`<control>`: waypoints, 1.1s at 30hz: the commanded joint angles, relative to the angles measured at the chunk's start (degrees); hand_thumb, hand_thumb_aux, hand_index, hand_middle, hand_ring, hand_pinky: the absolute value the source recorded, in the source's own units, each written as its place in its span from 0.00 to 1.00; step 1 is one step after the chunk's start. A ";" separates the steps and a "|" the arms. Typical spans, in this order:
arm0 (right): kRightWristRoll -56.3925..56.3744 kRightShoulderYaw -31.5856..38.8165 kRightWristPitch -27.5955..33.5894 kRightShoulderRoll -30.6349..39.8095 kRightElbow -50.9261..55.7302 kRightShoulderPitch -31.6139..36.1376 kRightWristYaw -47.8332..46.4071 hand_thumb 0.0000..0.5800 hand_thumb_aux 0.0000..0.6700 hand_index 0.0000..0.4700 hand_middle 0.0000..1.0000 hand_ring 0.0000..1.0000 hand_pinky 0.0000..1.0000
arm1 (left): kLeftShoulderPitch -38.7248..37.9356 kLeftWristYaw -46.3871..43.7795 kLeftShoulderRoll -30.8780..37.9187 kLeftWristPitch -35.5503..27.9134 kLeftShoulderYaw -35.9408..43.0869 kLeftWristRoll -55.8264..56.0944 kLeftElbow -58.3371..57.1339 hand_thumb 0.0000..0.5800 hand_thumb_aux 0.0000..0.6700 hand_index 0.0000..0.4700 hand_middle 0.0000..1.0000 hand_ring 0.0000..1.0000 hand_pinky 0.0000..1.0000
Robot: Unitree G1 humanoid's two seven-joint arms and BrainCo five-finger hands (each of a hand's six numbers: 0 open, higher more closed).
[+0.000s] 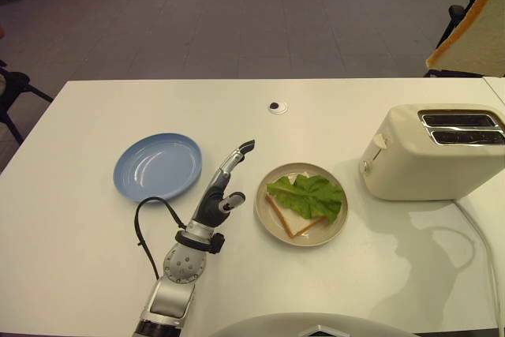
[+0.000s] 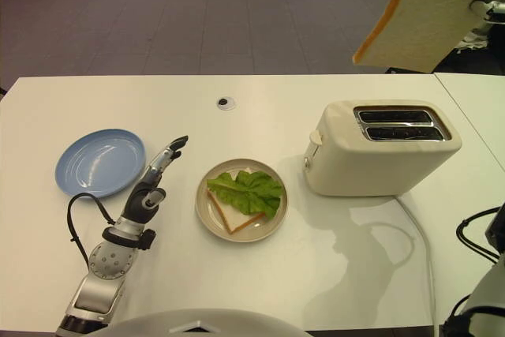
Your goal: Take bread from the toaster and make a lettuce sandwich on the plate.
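Aloft, bread slice [image 2: 418, 17] aslant, low corner leftward

Fairly bright indoor light comes from overhead and spreads evenly over the matte white table [image 1: 79, 195], while the dark grey tiled floor [image 1: 237, 21] beyond it is much dimmer. The cream-coloured plastic toaster [image 1: 426, 159] is lit on its top and drops a soft-edged shadow onto the table along its near side. Its shiny metal slot rims [image 1: 461, 120] catch bright reflections. The glossy blue round plate [image 1: 158, 165] carries pale streaks of glare along its inner curve. The beige round plate [image 1: 331, 230] throws a thin, soft shadow at its near rim, and the green lettuce leaf [image 1: 312, 195] darkens the toast beneath it. The tan slice of bread [image 2: 422, 17] held high is dull and shaded on its broad face.
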State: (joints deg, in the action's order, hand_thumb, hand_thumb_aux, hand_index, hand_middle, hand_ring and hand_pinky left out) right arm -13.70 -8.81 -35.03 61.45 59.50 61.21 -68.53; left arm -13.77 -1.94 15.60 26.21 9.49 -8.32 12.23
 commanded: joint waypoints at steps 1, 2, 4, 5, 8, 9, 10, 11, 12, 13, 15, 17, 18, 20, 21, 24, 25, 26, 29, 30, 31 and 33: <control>-8.59 4.34 15.31 -8.78 -15.80 -4.73 -15.54 1.00 1.00 1.00 0.00 0.00 0.00 | 0.49 -0.83 -0.67 0.41 -0.98 0.40 -2.94 0.00 0.00 0.00 0.00 0.00 0.00; -9.29 6.97 19.66 -11.67 -20.71 -6.14 -17.13 1.00 1.00 1.00 0.00 0.00 0.00 | 0.94 -1.07 -0.77 0.70 -1.20 0.60 -3.75 0.00 0.00 0.00 0.00 0.00 0.00; -8.48 12.29 26.45 -16.98 -27.41 -7.46 -17.30 1.00 1.00 1.00 0.00 0.00 0.00 | 1.88 -1.43 -0.96 1.57 -1.47 0.63 -5.69 0.00 0.00 0.00 0.00 0.00 0.00; -7.27 14.93 28.98 -19.06 -29.73 -7.85 -16.73 1.00 1.00 1.00 0.00 0.00 0.00 | 2.39 -1.61 -1.06 2.16 -1.53 0.36 -6.83 0.00 0.00 0.00 0.00 0.00 0.00; -1.51 21.77 31.94 -25.08 -30.25 -7.95 -13.71 1.00 1.00 1.00 0.00 0.00 0.00 | 3.71 -1.85 -1.36 3.66 -1.42 -0.50 -9.46 0.00 0.00 0.00 0.00 0.00 0.00; 0.60 23.47 31.90 -26.63 -29.30 -8.11 -12.83 1.00 1.00 1.00 0.00 0.00 0.00 | 4.04 -1.92 -1.44 4.04 -1.35 -0.63 -10.01 0.00 0.00 0.00 0.00 0.00 0.00; 2.49 25.08 31.70 -27.97 -28.50 -8.57 -12.47 1.00 1.00 1.00 0.00 0.00 0.00 | 4.26 -1.96 -1.53 4.40 -1.35 -0.66 -10.40 0.00 0.00 0.00 0.00 0.00 0.00; 4.29 26.70 31.82 -28.96 -28.24 -9.14 -12.32 1.00 1.00 1.00 0.00 0.00 0.00 | 4.35 -1.97 -1.62 4.69 -1.35 -0.70 -10.60 0.00 0.00 0.00 0.00 0.00 0.00; 6.59 28.35 30.83 -29.73 -27.75 -9.94 -11.83 1.00 1.00 1.00 0.00 0.00 0.00 | 4.37 -1.98 -1.71 4.95 -1.36 -0.74 -10.71 0.00 0.00 0.00 0.00 0.00 0.00; 8.72 29.90 29.90 -30.34 -27.26 -10.96 -11.22 1.00 1.00 1.00 0.00 0.00 0.00 | 4.31 -2.00 -1.78 5.15 -1.34 -0.79 -10.68 0.00 0.00 0.00 0.00 0.00 0.00; 11.74 31.52 27.51 -31.81 -26.19 -12.67 -9.60 1.00 1.00 1.00 0.00 0.00 0.00 | 4.14 -2.13 -1.87 5.43 -1.28 -0.87 -10.61 0.00 0.00 0.00 0.00 0.00 0.00; 13.24 31.69 26.36 -33.06 -25.41 -13.35 -8.04 1.00 1.00 1.00 0.00 0.00 0.00 | 3.88 -2.38 -1.88 5.68 -1.25 -0.87 -10.50 0.00 0.00 0.00 0.00 0.00 0.00; 13.85 31.67 26.02 -33.56 -24.94 -13.29 -7.45 1.00 1.00 1.00 0.00 0.00 0.00 | 3.63 -2.46 -1.86 5.82 -1.32 -0.86 -10.37 0.00 0.00 0.00 0.00 0.00 0.00; 15.02 31.81 25.22 -34.24 -24.01 -12.91 -6.54 1.00 1.00 1.00 0.00 0.00 0.00 | 3.05 -2.49 -1.86 5.99 -1.55 -0.89 -9.96 0.00 0.00 0.00 0.00 0.00 0.00; 15.49 31.84 24.86 -34.49 -23.66 -12.79 -6.16 1.00 1.00 1.00 0.00 0.00 0.00 | 2.85 -2.49 -1.87 6.03 -1.60 -0.94 -9.80 0.00 0.00 0.00 0.00 0.00 0.00; 16.55 31.62 24.18 -34.66 -23.52 -12.86 -5.77 1.00 1.00 1.00 0.00 0.00 0.00 | 2.41 -2.60 -1.88 6.11 -1.48 -1.31 -9.37 0.00 0.00 0.00 0.00 0.00 0.00; 16.79 31.58 23.94 -34.52 -23.41 -12.82 -5.77 1.00 1.00 1.00 0.00 0.00 0.00 | 2.31 -2.65 -1.88 6.14 -1.44 -1.40 -9.29 0.00 0.00 0.00 0.00 0.00 0.00; 16.98 31.52 23.75 -34.40 -23.25 -12.66 -5.91 1.00 1.00 1.00 0.00 0.00 0.00 | 2.17 -2.67 -1.89 6.13 -1.45 -1.49 -9.14 0.00 0.00 0.00 0.00 0.00 0.00; 17.53 31.26 23.61 -33.95 -23.11 -12.08 -6.53 1.00 1.00 1.00 0.00 0.00 0.00 | 1.99 -2.73 -1.97 6.11 -1.43 -1.63 -8.98 0.00 0.00 0.00 0.00 0.00 0.00; 17.73 31.23 23.60 -33.78 -23.04 -11.85 -6.65 1.00 1.00 1.00 0.00 0.00 0.00 | 1.98 -2.75 -1.99 6.12 -1.39 -1.67 -8.98 0.00 0.00 0.00 0.00 0.00 0.00; 17.96 31.16 23.77 -33.67 -22.95 -11.59 -6.71 1.00 1.00 1.00 0.00 0.00 0.00 | 1.97 -2.80 -2.00 6.13 -1.36 -1.68 -8.98 0.00 0.00 0.00 0.00 0.00 0.00; 18.29 31.14 24.24 -33.46 -22.78 -11.19 -7.01 1.00 1.00 1.00 0.00 0.00 0.00 | 1.96 -2.89 -2.02 6.16 -1.31 -1.71 -9.00 0.00 0.00 0.00 0.00 0.00 0.00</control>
State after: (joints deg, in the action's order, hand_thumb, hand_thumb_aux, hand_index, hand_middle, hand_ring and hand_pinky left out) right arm 3.54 22.58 -11.35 26.97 36.04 48.91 -74.99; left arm -11.40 -4.35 13.64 32.51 8.27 -9.56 2.66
